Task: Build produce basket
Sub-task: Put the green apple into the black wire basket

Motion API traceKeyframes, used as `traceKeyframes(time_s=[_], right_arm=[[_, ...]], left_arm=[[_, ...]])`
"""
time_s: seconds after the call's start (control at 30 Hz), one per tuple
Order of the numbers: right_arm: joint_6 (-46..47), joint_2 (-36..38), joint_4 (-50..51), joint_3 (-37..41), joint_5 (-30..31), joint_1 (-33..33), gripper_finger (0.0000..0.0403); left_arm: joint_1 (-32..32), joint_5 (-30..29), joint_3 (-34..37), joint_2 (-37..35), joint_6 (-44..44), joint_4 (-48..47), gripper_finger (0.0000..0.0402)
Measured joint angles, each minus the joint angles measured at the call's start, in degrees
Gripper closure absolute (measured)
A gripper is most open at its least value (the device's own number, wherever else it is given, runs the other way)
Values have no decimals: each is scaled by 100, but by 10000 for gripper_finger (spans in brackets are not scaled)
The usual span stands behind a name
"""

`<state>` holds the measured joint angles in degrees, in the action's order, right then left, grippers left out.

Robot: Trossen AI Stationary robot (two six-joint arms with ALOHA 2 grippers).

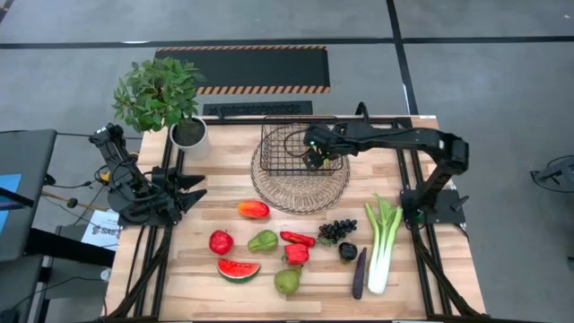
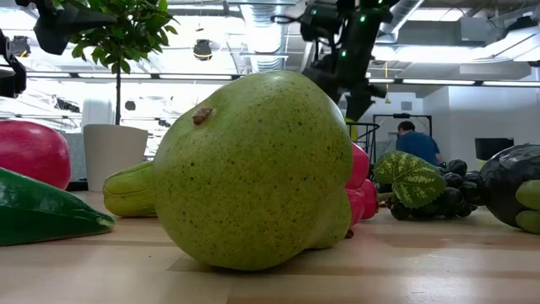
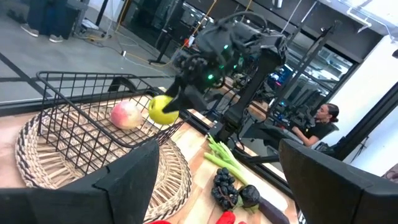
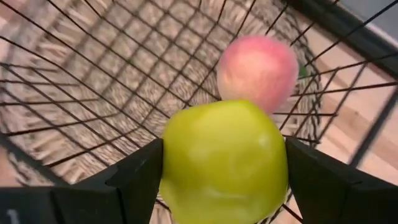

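Observation:
The dark wire basket [image 1: 289, 148] stands on a round pale woven tray [image 1: 299, 193] at the table's far middle. A pink peach [image 4: 257, 71] lies on the basket's floor. My right gripper [image 1: 314, 154] hangs over the basket's right part, shut on a round yellow-green fruit [image 4: 224, 162]. The left wrist view shows that fruit [image 3: 163, 110] level with the basket's rim, beside the peach [image 3: 126, 115]. My left gripper [image 1: 195, 188] waits open at the table's left side, touching nothing. My right gripper pinches the yellow-green fruit between its two fingers [image 4: 140, 177], one on each of its opposite flanks [image 4: 171, 165]. The fingers slant down from the table's right side. The fruit is lifted clear, above the basket's mesh floor and next to the peach.
On the near half of the table lie a mango [image 1: 253, 209], red apple [image 1: 221, 241], green pears [image 1: 263, 240], chili [image 1: 297, 238], watermelon slice [image 1: 238, 268], grapes [image 1: 336, 231], eggplant [image 1: 360, 274] and leek [image 1: 383, 242]. A potted plant [image 1: 188, 135] stands far left. A person [image 3: 320, 124] sits beyond the table.

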<state>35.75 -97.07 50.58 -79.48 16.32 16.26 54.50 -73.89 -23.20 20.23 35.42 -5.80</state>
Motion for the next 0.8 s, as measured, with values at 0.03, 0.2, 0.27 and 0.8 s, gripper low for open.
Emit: traceKeyframes(time_s=[0.03, 0.2, 0.27, 0.8], right_arm=[[0, -78, 3, 0, 0, -1, 91], [-8, -368, 3, -7, -17, -3, 91], [-22, -509, 21, -7, -67, -2, 91], [-355, -711, 55, -7, -205, 40, 87]], left_arm=[[0, 0, 0, 1, 0, 0, 86], [2, 0, 0, 0, 40, 0, 86], [1, 0, 1, 1, 44, 0, 86], [2, -28, 2, 0, 85, 4, 86]])
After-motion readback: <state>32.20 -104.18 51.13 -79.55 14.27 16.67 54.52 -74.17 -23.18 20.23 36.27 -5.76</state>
